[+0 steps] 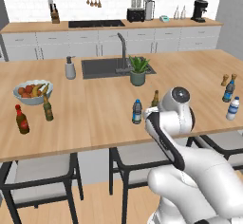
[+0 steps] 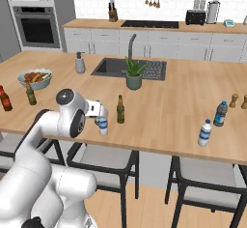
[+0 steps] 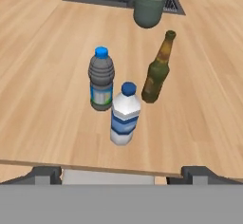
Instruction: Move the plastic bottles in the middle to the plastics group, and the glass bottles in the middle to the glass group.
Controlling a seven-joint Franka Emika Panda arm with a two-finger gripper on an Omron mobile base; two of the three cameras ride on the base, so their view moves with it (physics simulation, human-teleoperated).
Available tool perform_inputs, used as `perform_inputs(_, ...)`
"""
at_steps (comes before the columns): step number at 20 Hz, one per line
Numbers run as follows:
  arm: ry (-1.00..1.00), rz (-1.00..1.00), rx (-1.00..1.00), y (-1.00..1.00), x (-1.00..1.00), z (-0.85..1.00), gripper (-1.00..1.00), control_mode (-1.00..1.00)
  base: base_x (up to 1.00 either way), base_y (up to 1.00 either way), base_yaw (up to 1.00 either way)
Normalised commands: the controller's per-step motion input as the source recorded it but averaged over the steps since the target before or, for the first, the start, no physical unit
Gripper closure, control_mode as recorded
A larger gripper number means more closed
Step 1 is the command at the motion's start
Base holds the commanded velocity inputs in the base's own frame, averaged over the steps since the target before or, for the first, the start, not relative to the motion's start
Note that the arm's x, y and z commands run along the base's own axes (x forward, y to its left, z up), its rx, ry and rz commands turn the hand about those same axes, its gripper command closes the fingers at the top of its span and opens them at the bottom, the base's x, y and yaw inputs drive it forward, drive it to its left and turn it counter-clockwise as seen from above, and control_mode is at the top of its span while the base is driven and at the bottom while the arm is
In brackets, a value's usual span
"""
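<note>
On the wooden bench (image 3: 42, 76), going left to right in the hand view, stand a dark blue-tinted water bottle (image 3: 101, 79), a whitish water bottle (image 3: 125, 114) just in front of it, and a slim brown glass bottle (image 3: 158, 69), all upright and near the front edge. The end effector (image 3: 121, 174) hangs released, jaws spread wide, short of the whitish bottle, holding and touching nothing.

matt light wood counter (image 3: 42, 76); whitish plastic bottle (image 3: 125, 116) and dark tinted plastic bottle (image 3: 101, 79), the dark one ribbed; glossy olive-brown glass bottle (image 3: 157, 71).
</note>
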Motion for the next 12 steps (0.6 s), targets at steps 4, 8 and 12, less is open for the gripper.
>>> perform_inputs(4, 0.0, 0.0, 0.0, 0.0, 0.29, -0.06, -1.0, -1.0, 0.0, 0.0, 0.0)
perform_inputs(8, 0.0, 0.0, 0.0, 0.0, 0.28, -0.12, -1.0, -1.0, 0.0, 0.0, 0.0)
perform_inputs(12, 0.0, 0.0, 0.0, 0.0, 0.22, -0.17, -1.0, -1.0, 0.0, 0.0, 0.0)
